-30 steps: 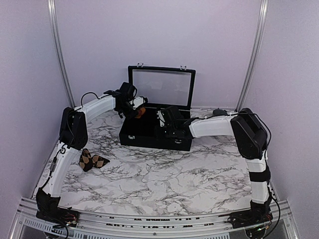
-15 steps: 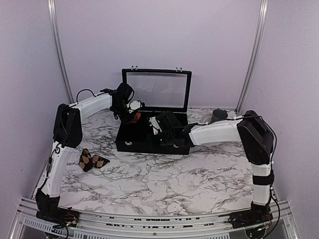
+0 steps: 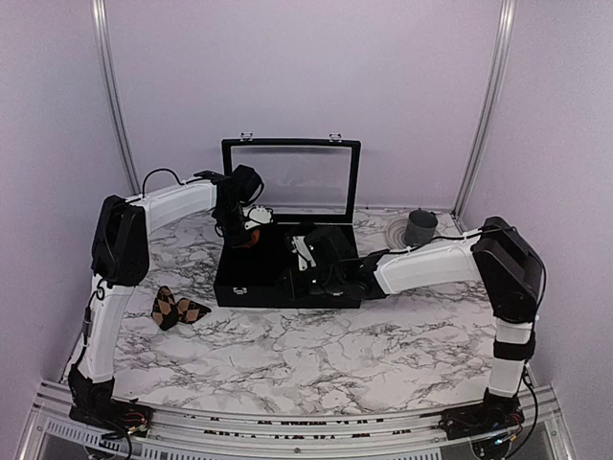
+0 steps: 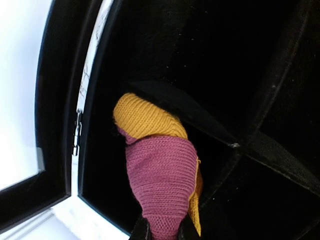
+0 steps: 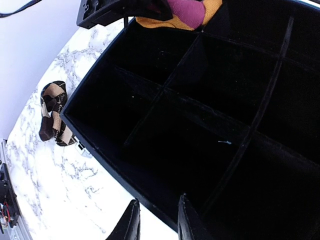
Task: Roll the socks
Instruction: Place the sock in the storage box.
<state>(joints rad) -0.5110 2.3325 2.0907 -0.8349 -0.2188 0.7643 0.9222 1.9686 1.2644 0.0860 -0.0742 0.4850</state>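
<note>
As left fingers (image 4: 141,231) pinch the magenta sock (image 4: 160,175), right fingers (image 5: 131,223) clamping the black box (image 3: 244,287) have dragged it leftward.

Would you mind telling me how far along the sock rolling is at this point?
Done: the magenta sock looks rolled into a bundle. In hand: the left jaws hold it at the far-left compartment of the black box. Left: releasing it, then the argyle sock, lying on the table beside the box.
</note>
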